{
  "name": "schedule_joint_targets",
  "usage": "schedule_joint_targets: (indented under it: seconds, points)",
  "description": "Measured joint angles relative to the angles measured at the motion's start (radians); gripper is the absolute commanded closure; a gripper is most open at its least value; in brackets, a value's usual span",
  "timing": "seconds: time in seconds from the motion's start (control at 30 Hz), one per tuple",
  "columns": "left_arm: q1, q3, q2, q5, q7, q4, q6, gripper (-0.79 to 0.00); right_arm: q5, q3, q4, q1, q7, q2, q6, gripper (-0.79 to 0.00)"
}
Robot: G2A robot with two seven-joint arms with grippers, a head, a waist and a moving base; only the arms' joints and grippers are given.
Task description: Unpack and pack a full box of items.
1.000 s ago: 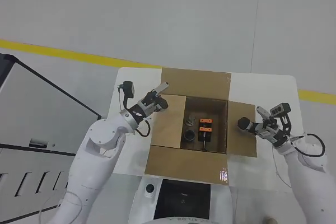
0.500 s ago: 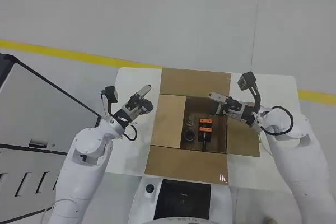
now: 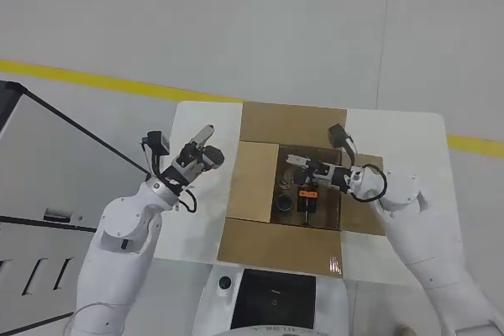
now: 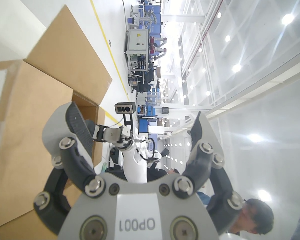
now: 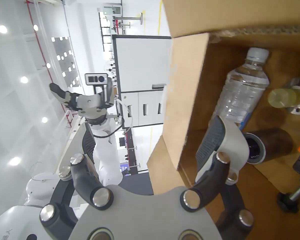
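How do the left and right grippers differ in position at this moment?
The left gripper hangs over the table beside the box; the right gripper is over the box's opening. The left gripper aims out across the room; the right gripper aims partly into the box, toward a water bottle. Both are open and empty.

A white table (image 3: 420, 134) with rounded corners carries a single cardboard box (image 3: 273, 172); the box stands open in the middle of the table, midway between its left and right edges; three flaps are folded outward; the far flap (image 3: 292, 124) reaches the table's far edge; the near flap (image 3: 277, 244) runs to the near edge; the left flap (image 3: 252, 181) lies inward over part of the opening and the right flap (image 3: 359, 222) spreads sideways above the top; bare white surface shows along both the left and right edges.
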Motion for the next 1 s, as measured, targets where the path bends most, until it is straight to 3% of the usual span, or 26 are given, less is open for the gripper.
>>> schedule_joint_targets:
  seconds: [0.2, 0.53, 0.87, 1.0]
  points:
    - [0.004, -0.019, 0.008, 0.12, 0.028, 0.003, -0.007, -0.785, -0.011, -0.098, 0.053, 0.05, -0.034, -0.026, -0.003, -0.785]
    - [0.107, -0.086, 0.016, 0.127, 0.053, -0.034, -0.011, -0.785, -0.045, -0.271, 0.115, 0.14, -0.101, -0.083, -0.013, -0.785]
    - [0.153, -0.129, 0.022, 0.144, 0.061, -0.053, -0.016, -0.785, 0.02, -0.225, 0.014, 0.129, -0.084, -0.082, -0.099, -0.785]
    - [0.169, -0.14, 0.022, 0.062, 0.026, -0.081, -0.033, -0.785, 0.06, -0.242, 0.036, 0.152, -0.103, -0.096, -0.144, -0.785]
